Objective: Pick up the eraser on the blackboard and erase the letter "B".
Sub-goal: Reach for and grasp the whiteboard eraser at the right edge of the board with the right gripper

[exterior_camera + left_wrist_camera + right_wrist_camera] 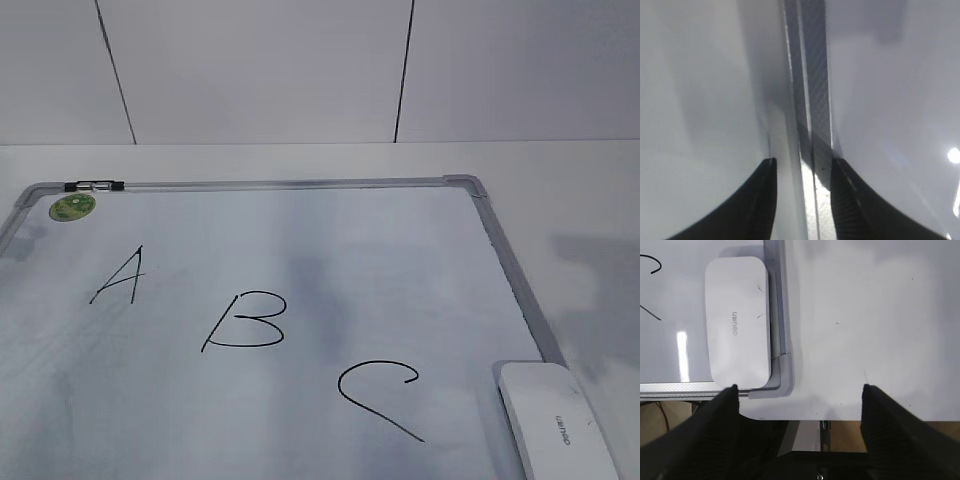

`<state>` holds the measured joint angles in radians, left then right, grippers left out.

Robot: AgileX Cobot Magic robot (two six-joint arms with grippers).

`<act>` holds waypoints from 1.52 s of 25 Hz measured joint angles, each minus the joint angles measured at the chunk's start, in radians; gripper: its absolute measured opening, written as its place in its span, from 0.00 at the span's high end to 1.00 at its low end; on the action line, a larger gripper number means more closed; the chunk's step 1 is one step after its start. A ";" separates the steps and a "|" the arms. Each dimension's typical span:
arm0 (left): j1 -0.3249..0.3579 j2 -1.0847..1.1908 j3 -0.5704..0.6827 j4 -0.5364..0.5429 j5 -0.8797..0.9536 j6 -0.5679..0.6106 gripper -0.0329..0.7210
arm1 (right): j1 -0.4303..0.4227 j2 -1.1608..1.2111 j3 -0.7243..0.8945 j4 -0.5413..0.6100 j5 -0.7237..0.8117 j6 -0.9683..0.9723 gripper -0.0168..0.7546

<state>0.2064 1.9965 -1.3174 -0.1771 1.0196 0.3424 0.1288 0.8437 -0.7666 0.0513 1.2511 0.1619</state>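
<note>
Bright even light, soft shadows, blurred left wrist view

White panelled wall [260, 70] behind, dark vertical seams. White table [570, 190], soft shadows at right. Brown floor [660, 415] below table edge, right wrist view.

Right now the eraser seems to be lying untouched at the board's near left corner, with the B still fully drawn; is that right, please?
Not quite: the eraser lies at the near right corner of the blackboard, not the left, as the exterior view shows. The rest holds: nothing is touching it, and the letter "B" is still fully drawn.
</note>
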 joint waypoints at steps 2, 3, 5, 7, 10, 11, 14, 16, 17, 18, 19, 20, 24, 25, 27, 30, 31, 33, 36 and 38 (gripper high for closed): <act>0.000 0.002 -0.002 -0.002 0.000 0.000 0.59 | 0.000 0.000 0.000 0.007 0.000 0.001 0.25; 0.000 0.005 -0.004 -0.002 0.000 0.000 0.59 | 0.000 0.000 0.000 0.009 0.000 0.003 0.25; 0.000 0.005 -0.004 -0.002 0.000 0.000 0.59 | 0.000 0.000 0.000 0.011 0.000 0.006 0.25; 0.000 0.005 -0.004 -0.002 0.000 0.000 0.60 | 0.000 0.000 0.000 0.014 0.000 0.006 0.25; 0.000 0.005 -0.004 -0.006 0.000 0.000 0.65 | 0.000 0.000 0.000 0.020 0.000 0.007 0.25; 0.000 0.006 -0.004 -0.008 0.000 0.000 0.67 | 0.000 0.000 0.000 0.020 0.000 0.007 0.25; 0.000 0.005 -0.004 -0.012 0.004 0.000 0.72 | 0.000 0.000 0.000 0.022 0.000 0.007 0.25; 0.000 0.005 -0.004 -0.012 0.006 0.000 0.75 | 0.000 0.000 0.000 0.022 0.000 0.009 0.25; 0.000 0.005 -0.004 -0.012 0.006 0.000 0.76 | 0.000 0.001 0.000 0.025 0.000 0.019 0.25; 0.000 0.005 -0.004 -0.012 0.006 0.000 0.77 | 0.000 0.005 0.000 0.027 0.000 0.032 0.25; 0.000 0.005 -0.004 -0.012 0.006 0.000 0.78 | 0.000 0.007 0.000 0.029 0.000 0.037 0.25; 0.000 0.005 -0.004 -0.012 0.006 0.000 0.80 | 0.000 0.014 0.000 0.033 0.000 0.042 0.25; 0.000 0.005 -0.006 -0.010 0.006 0.000 0.87 | 0.000 0.053 0.000 0.071 0.000 0.049 0.25; 0.000 0.005 -0.006 -0.010 0.006 0.000 0.89 | 0.000 0.065 0.000 0.075 0.000 0.051 0.25; 0.000 0.005 -0.006 -0.012 0.006 0.000 0.90 | 0.000 0.085 0.000 0.079 -0.002 0.064 0.25; 0.000 0.005 -0.006 -0.012 0.006 -0.002 0.90 | 0.000 0.100 0.000 0.089 -0.027 0.081 0.25; 0.000 0.005 -0.006 -0.012 0.006 -0.002 0.90 | 0.000 0.104 0.000 0.091 -0.036 0.084 0.25; 0.000 0.005 -0.006 -0.012 0.006 -0.002 0.90 | 0.000 0.106 0.018 0.097 -0.049 0.087 0.25; 0.000 0.005 -0.006 -0.012 0.006 -0.004 0.90 | 0.000 0.106 0.070 0.102 -0.058 0.089 0.25; 0.000 0.005 -0.006 -0.012 0.006 -0.004 0.90 | 0.000 0.106 0.100 0.102 -0.074 0.091 0.25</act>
<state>0.2064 2.0017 -1.3234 -0.1896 1.0258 0.3388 0.1288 0.9492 -0.6668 0.1529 1.1771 0.2525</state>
